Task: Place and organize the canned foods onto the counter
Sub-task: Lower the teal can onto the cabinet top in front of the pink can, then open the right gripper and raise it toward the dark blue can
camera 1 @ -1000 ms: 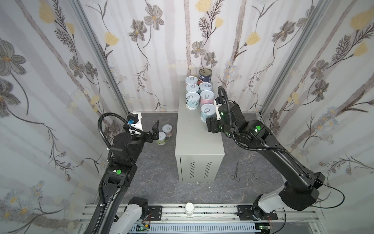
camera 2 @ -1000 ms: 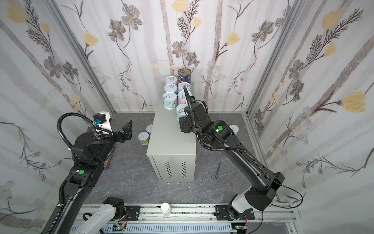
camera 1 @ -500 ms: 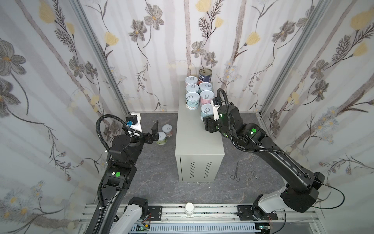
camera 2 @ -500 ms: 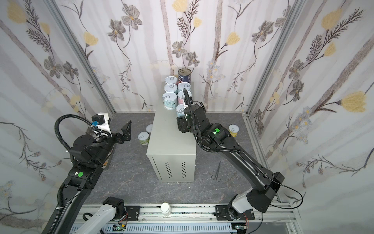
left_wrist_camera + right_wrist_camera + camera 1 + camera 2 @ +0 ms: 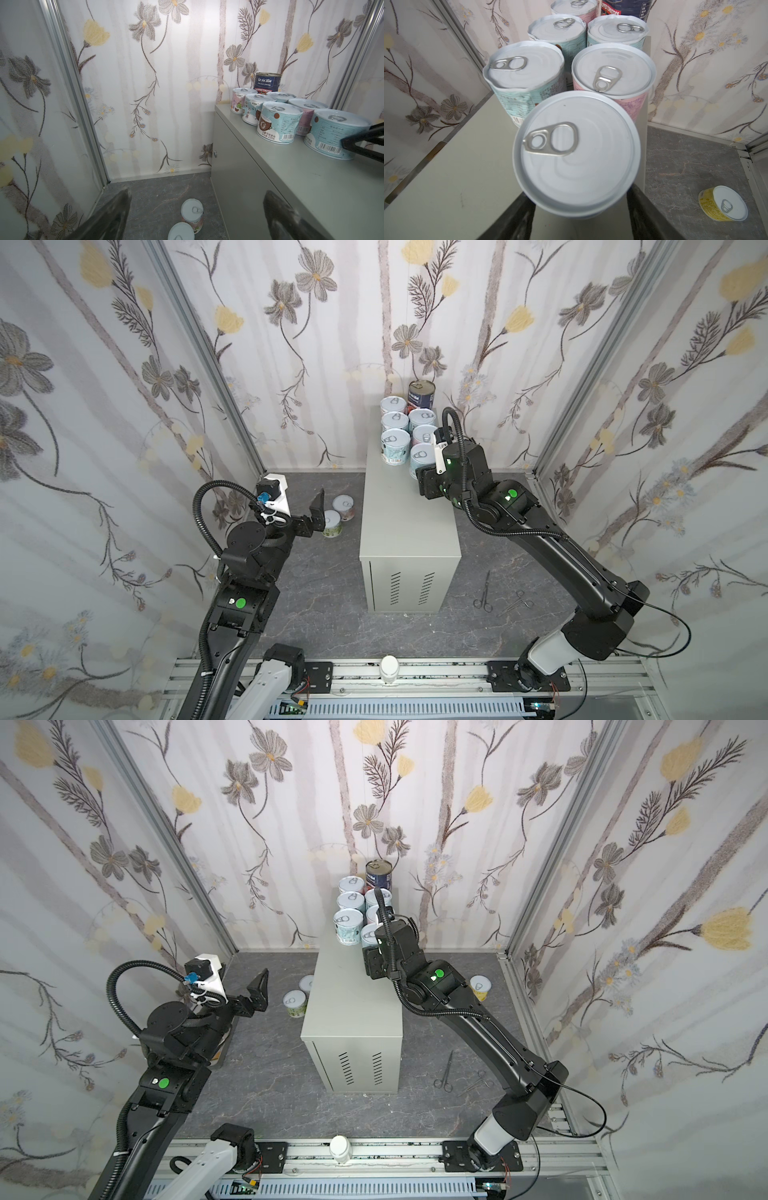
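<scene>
Unlike the left wrist view, the right shows a yellow can [image 5: 722,203].

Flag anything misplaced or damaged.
Three short white-lidded cans stand on the dark marbled floor, not the grey metal cabinet: a pair left of it, a yellow can right. A teal can on it has a crumpled rim.

counter [image 5: 301,187] top: seven cans [image 5: 276,124] | floor [image 5: 162,193] beside counter: three cans [image 5: 192,214] | left pincer [image 5: 197,194]: spread wide
</scene>
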Robot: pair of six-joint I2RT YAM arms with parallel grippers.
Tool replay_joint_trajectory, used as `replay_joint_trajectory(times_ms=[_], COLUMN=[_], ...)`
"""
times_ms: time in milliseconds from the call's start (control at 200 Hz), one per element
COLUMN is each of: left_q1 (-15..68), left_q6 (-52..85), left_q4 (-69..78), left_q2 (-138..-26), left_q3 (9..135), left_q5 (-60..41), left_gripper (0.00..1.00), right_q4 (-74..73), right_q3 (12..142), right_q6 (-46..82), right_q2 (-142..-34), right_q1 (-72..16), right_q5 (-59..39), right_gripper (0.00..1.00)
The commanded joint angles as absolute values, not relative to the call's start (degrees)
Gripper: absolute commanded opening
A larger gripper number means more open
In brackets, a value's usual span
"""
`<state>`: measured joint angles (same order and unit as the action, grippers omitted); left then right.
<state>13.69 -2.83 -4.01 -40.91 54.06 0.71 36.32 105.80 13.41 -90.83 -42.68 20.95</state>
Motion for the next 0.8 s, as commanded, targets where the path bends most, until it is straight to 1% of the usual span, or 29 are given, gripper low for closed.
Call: replay_joint_trajectory(times_ms=[0,40,150,245,350,435,530,600,695,794], left_q1=[13.8,13.9,14.0,14.2,14.2,14.2,14.2,14.2,14.2,14.2], left_q6=[-3.6,-3.6,-3.8,-4.1,-4.2,-4.5,-5.4,-6.2,-7.1,-7.7], left_q4=[-1.6,-1.6,-1.6,-1.6,-1.6,-1.6,-1.4,-1.1,-1.2,-1.5], left_q2=[-40.6,-40.5,-40.3,-40.2,-40.4,-40.3,-40.3,-40.4,-41.3,-42.9], left_q3=[53.7,53.6,53.6,53.6,53.7,53.5,53.3,52.9,53.4,55.1], left_q5=[1.8,1.8,2.1,2.4,2.6,2.6,3.6,4.1,3.4,2.2], left_gripper=[1.00,1.00,1.00,1.00,1.00,1.00,1.00,1.00,1.00,1.00], right_q4=[35.9,36.0,36.1,36.1,36.6,37.7,37.0,35.8,34.4,33.0], right_q3=[107.3,107.7,108.5,108.9,108.8,108.1,105.0,103.4,102.5,101.9], right_q6=[14.4,14.5,14.5,14.6,13.8,13.6,14.6,14.6,13.5,11.8], right_q2=[-91.1,-92.8,-93.3,-93.4,-92.7,-91.8,-85.4,-80.8,-75.7,-72.8], right_q1=[-41.9,-41.8,-41.7,-41.8,-42.8,-44.2,-44.6,-44.6,-44.4,-42.5], right_q5=[21.4,21.5,20.7,17.7,16.2,16.3,16.7,18.4,22.2,24.4], right_gripper=[0.69,0.69,0.69,0.71,0.75,0.81,0.86,0.87,0.87,0.86])
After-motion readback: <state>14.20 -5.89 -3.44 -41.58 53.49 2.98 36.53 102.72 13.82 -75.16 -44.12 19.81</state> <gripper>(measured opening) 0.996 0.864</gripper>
